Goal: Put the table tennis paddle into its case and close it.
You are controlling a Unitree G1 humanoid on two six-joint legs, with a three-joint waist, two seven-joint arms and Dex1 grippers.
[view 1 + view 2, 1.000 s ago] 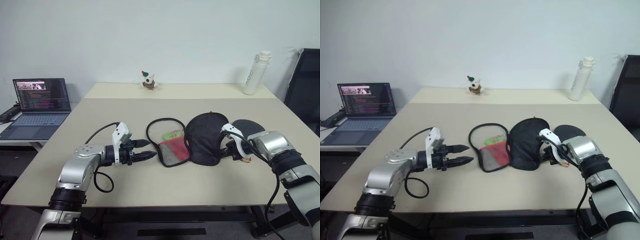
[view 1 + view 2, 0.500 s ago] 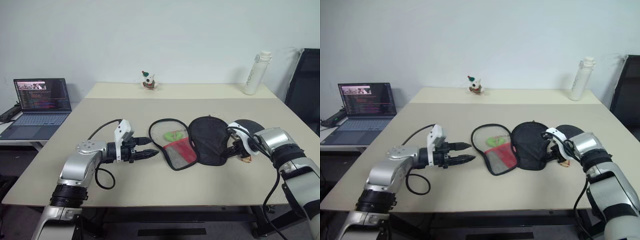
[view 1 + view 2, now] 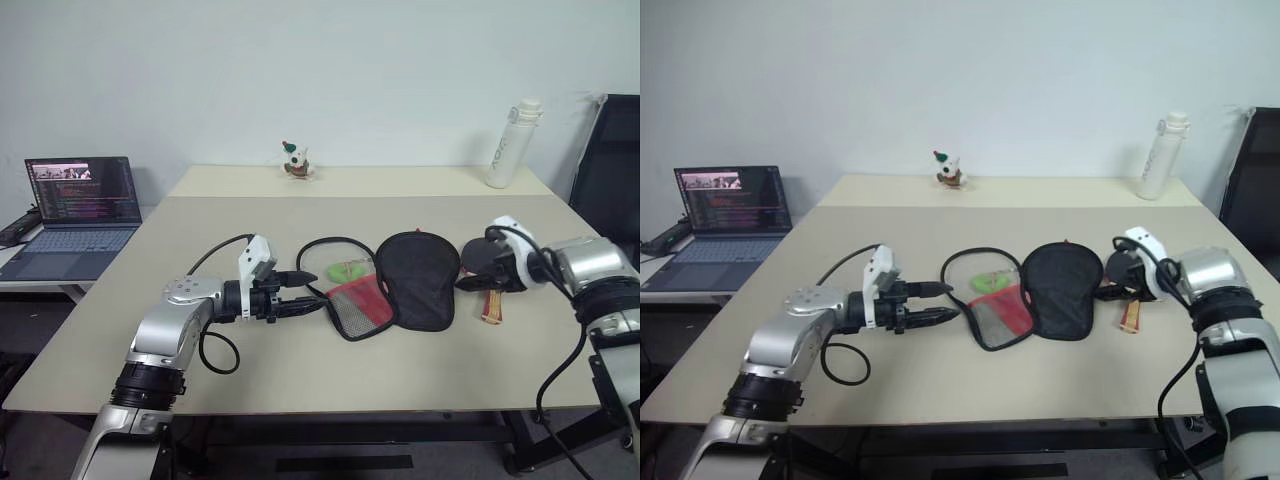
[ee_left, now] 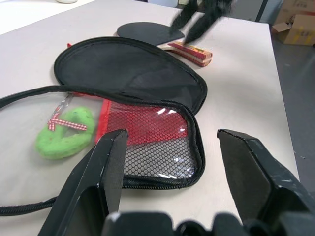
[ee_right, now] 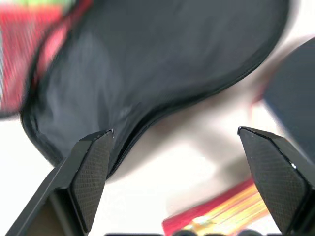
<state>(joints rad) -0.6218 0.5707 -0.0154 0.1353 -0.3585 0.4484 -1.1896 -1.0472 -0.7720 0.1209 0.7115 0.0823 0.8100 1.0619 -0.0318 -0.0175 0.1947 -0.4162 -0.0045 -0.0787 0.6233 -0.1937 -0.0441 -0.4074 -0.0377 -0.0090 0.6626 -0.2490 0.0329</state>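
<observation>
Paddle rigid, light, near table's right edge; grasp its wooden handle; case soft, floppy; right gripper and left gripper both agape, empty.

Even, bright indoor light throughout; soft shadows are cast on the table. Right wrist view is blurred; head views are sharp.

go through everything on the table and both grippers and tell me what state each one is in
case: unzipped, lying flat open.
table tennis paddle: outside the case, flat on the table.
left gripper: open, empty.
right gripper: open, empty.
laptop: lid up, screen on.
water bottle: upright, capped.
</observation>
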